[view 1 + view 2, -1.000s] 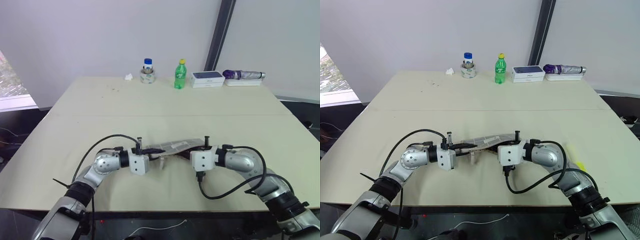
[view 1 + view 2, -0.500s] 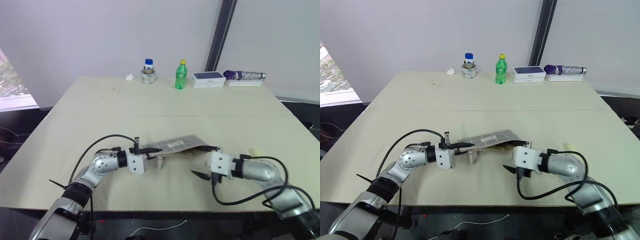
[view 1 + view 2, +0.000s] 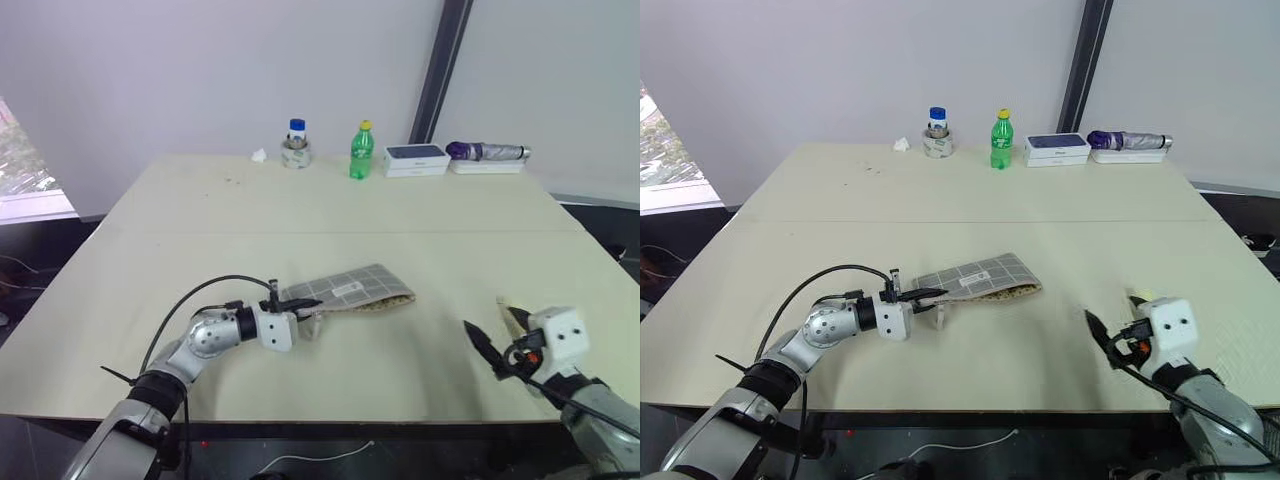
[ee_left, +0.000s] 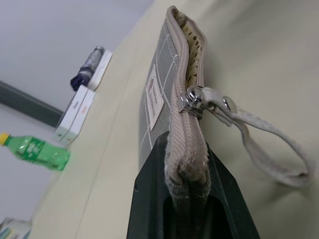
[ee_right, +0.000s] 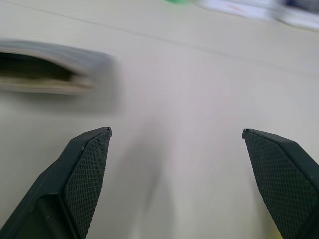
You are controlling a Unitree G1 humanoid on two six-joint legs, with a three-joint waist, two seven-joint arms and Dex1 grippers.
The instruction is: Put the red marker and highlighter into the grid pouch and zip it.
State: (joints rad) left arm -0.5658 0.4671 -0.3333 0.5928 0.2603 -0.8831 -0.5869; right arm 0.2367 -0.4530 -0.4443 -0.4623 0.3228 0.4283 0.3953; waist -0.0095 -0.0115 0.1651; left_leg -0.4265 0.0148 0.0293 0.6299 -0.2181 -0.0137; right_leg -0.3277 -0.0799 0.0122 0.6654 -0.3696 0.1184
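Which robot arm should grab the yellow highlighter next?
The right. Its gripper has jaws wide open and empty, close to the highlighter near the table's right edge. The left gripper is shut on the grid pouch, holding its end.

right gripper (image 3: 492, 335) let go of grid pouch (image 3: 350, 291), swung right, jaws wide

No text can be read anywhere. The grid pouch (image 4: 158, 94) bears a small white label (image 4: 154, 97) with reddish print, too fine to make out. The white-and-blue box (image 3: 1057, 146) and the green bottle (image 3: 1001, 140) at the far edge of the table (image 3: 940, 200) show no legible lettering, nor does the jar (image 3: 935, 133) beside them
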